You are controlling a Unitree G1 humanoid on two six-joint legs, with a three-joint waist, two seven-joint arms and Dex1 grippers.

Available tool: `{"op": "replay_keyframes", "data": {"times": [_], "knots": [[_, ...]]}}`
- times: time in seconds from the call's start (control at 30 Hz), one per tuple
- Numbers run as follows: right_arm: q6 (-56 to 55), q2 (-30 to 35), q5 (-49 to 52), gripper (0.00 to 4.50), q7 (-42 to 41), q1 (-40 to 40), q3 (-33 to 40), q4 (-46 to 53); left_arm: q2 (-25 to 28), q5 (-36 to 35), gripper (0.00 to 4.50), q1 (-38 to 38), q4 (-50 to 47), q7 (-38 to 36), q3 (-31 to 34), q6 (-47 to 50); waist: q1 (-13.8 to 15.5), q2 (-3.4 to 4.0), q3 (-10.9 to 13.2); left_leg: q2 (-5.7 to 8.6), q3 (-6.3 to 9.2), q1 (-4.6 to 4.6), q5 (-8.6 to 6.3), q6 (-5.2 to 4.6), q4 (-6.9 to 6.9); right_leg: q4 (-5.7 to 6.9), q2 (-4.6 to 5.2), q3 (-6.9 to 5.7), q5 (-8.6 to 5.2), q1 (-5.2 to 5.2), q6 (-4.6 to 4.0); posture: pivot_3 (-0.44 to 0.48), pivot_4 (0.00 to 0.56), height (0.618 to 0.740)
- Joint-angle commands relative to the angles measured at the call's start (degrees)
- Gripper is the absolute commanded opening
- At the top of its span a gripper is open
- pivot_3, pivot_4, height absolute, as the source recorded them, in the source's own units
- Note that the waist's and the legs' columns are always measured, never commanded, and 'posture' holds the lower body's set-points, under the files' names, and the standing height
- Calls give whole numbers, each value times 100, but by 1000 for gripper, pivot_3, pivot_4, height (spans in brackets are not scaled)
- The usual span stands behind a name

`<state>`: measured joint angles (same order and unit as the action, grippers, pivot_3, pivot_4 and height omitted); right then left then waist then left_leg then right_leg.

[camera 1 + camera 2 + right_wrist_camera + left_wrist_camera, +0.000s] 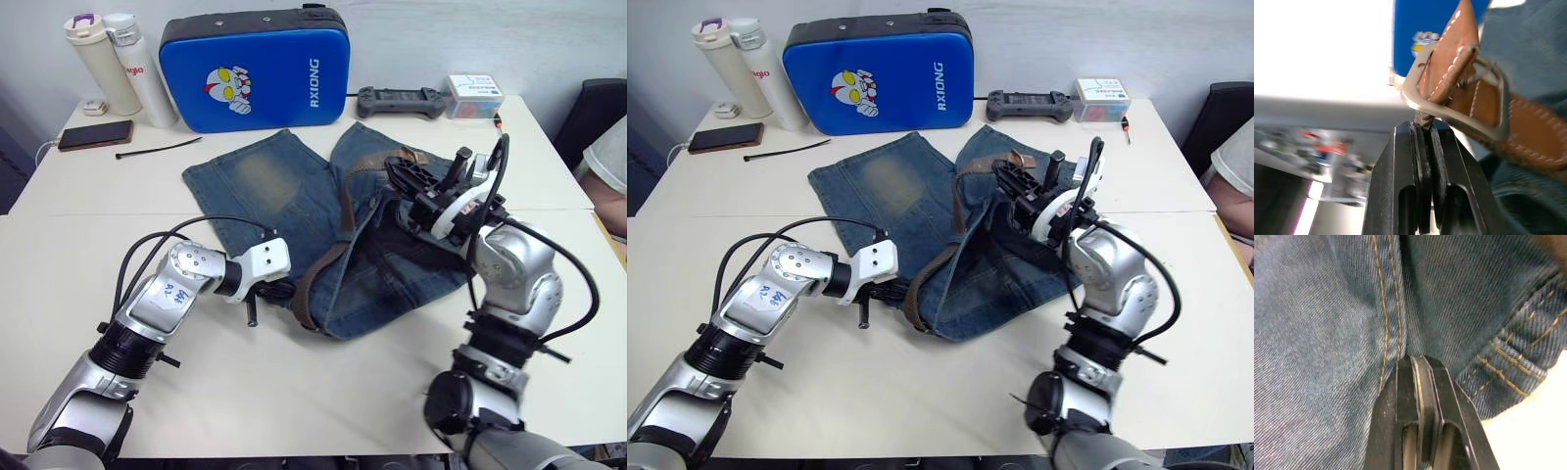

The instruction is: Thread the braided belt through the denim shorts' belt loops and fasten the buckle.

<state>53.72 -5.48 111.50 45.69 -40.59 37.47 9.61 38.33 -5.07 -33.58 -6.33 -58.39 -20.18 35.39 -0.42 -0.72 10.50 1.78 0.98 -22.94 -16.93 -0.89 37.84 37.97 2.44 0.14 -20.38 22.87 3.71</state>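
The denim shorts (255, 181) lie crumpled in the middle of the table, with the waist end bunched toward me. The braided belt (345, 201) runs from its tan leather end down across the denim to the near edge (304, 294). My right gripper (404, 174) hovers over the shorts' right side, shut on the dark braid right at the buckle (1449, 116), a silver frame that sits just past the fingertips (1422, 128). My left gripper (253, 315) is shut, its tips pressed against the denim beside a stitched seam (1385, 308) at the near left edge. I cannot make out the belt loops.
A blue padded case (255, 69) stands at the back, with two bottles (118, 69) to its left. A phone (95, 134) and a black cable tie (157, 150) lie at the back left, a controller (400, 101) and a small box (475, 96) at the back right. A person's sleeve (609, 166) shows at the right edge.
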Motion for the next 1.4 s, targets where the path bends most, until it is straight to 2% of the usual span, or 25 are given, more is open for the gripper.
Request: {"op": "replay_keyframes", "data": {"times": [0.03,0.2,0.27,0.4,0.43,0.53,0.6,0.67,0.77,0.8,0.87,0.9,0.93,0.97,1.0,1.13,1.23,1.4], "knots": [[-381,-323,150,65,-13,195,139,869,92,77,0,94,-10,-66,-69,32,14,1,-1,0,0,-1,0,0,-1,0,0,0,0,2,0,0,150,740],[-686,-527,150,65,-30,590,-34,1205,122,78,0,75,4,-92,-69,11,-22,6,-2,2,-1,-7,0,-1,-1,-2,1,4,2,7,3,0,150,740],[-448,-208,150,65,-329,830,-176,1160,136,80,0,61,16,-108,-72,-6,-49,12,-5,1,-1,-7,0,0,-1,0,1,4,2,9,3,0,150,740],[40,590,150,1524,-1210,1172,-497,1169,144,87,0,35,54,-144,-74,-43,-83,19,-7,2,-3,-8,1,-4,-6,-4,1,6,2,9,3,0,150,740],[171,819,150,2129,-1416,1253,-570,1128,136,88,0,22,70,-150,-79,-49,-103,19,-8,3,-4,-8,1,-6,-6,-5,2,7,2,8,3,0,150,740],[879,2063,150,3475,-2504,1638,-889,926,107,94,0,-26,123,-190,-101,-91,-103,35,-17,3,-4,-7,-8,-23,-7,-6,2,7,2,7,3,0,150,740],[1413,3353,150,4453,-3496,1922,-1157,958,89,106,0,-72,177,-225,-120,-139,-85,44,-14,3,-1,-9,-11,-29,-7,-9,2,4,2,6,3,0,150,740],[1736,4570,150,4453,-4467,2104,-1317,1145,61,119,0,-152,266,-256,-139,-183,-84,45,-14,4,-2,-11,-13,-41,-5,-17,3,3,2,0,4,0,150,740],[2011,5864,85,4453,-5306,2190,-1425,1617,30,141,0,-221,361,-295,-155,-237,-100,43,-15,3,0,-2,-18,-51,-3,-30,0,2,2,-9,4,0,150,740],[2069,6134,-336,4453,-5670,2081,-1391,1978,24,151,0,-235,385,-312,-153,-254,-109,44,-15,2,0,2,-18,-52,-3,-33,-1,3,2,-13,4,0,150,740],[1627,6591,-1900,4453,-6569,1904,-1525,2755,21,167,0,-251,410,-337,-151,-282,-107,44,-15,1,0,7,-19,-52,-3,-32,-3,4,2,-16,4,0,150,740],[1148,6910,-2948,4453,-6983,1881,-1858,2991,26,170,0,-253,412,-349,-147,-289,-99,41,-15,2,-1,7,-19,-52,-3,-32,-3,4,2,-16,4,0,150,740],[237,7391,-4458,4453,-7368,1818,-2533,3112,35,171,0,-256,407,-358,-143,-294,-94,43,-15,2,1,10,-19,-52,-2,-33,-3,3,2,-19,4,0,150,740],[-441,7697,-5536,4453,-7661,1794,-3016,3137,41,172,0,-257,404,-365,-139,-297,-91,46,-16,3,-1,9,-19,-52,2,-34,-2,6,2,-17,5,0,150,740],[-1159,7829,-6538,4453,-7809,1687,-3486,3059,45,172,0,-261,401,-369,-137,-297,-91,38,-14,6,-2,10,-20,-51,4,-36,-1,7,3,-16,8,0,150,740],[-3411,7736,-9294,4453,-8194,1280,-4657,2634,59,176,0,-248,353,-375,-132,-284,-82,27,-16,8,-4,6,-4,-18,6,-42,0,13,6,-11,14,0,150,740],[-4515,7353,-10590,4453,-8265,991,-5145,2133,62,170,0,-259,317,-372,-118,-245,-83,27,-16,8,-5,1,1,-6,6,-34,-3,14,6,-3,14,0,150,740],[-5588,6901,-11744,4453,-8462,842,-5397,1519,90,166,0,-243,281,-358,-86,-213,-69,27,-16,9,-6,-2,1,-5,14,-25,-2,14,6,-3,14,0,150,740]]}}
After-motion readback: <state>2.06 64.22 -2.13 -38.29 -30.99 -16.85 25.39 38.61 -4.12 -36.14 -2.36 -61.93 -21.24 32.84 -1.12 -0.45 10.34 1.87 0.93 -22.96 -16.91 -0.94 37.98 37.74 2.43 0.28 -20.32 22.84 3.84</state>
